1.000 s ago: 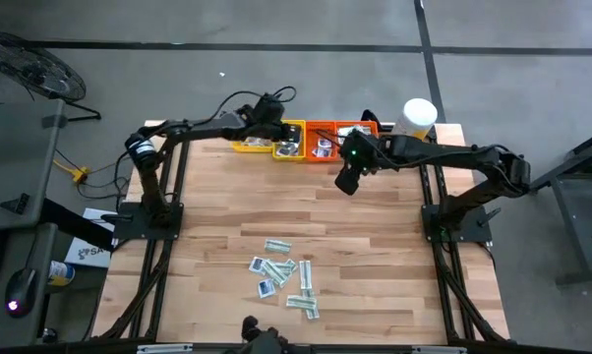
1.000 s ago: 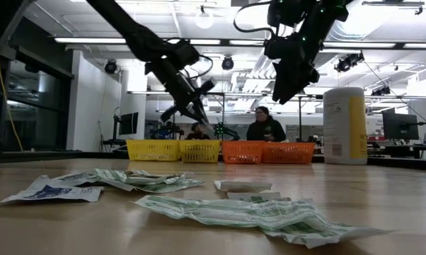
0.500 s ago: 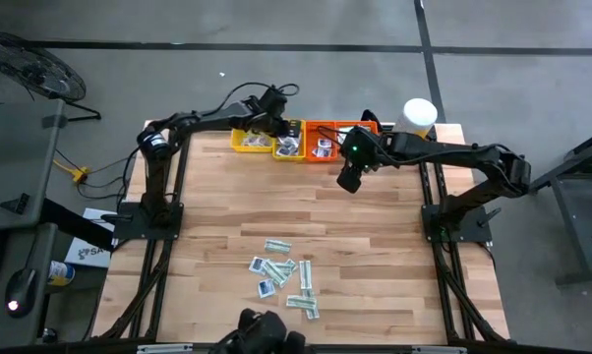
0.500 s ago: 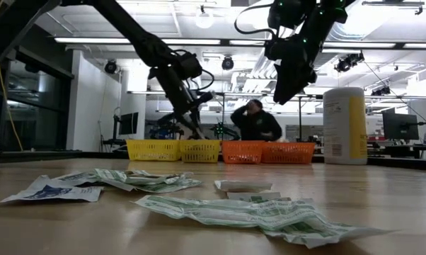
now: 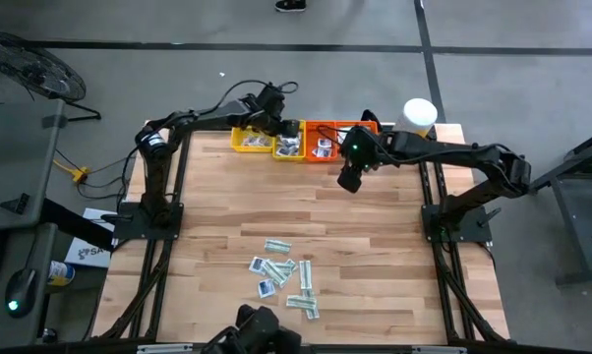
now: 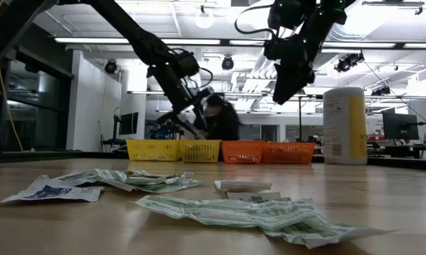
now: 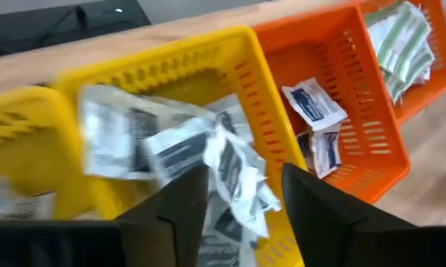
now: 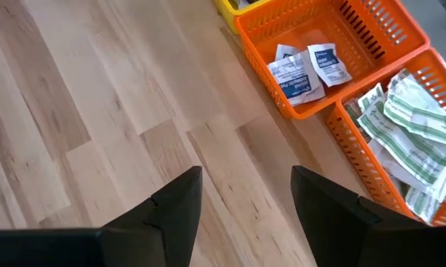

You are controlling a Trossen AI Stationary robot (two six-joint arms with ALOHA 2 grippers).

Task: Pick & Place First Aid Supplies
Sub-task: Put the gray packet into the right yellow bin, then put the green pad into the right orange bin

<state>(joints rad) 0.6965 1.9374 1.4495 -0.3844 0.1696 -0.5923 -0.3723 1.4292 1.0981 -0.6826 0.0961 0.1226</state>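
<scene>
Wooden table is holding paper packets; left gripper, fingers apart, is dropping 1 into the yellow plastic basket, needing to lift clear.

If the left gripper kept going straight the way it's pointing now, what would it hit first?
Most likely the pile of white packets in the yellow tray. The left gripper points down into that tray with its jaws apart, and the packets lie right ahead; exact depth is unclear.

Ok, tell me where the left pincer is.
High view: the left pincer hangs open at the table's far edge over a yellow tray, beside the orange trays.
</scene>
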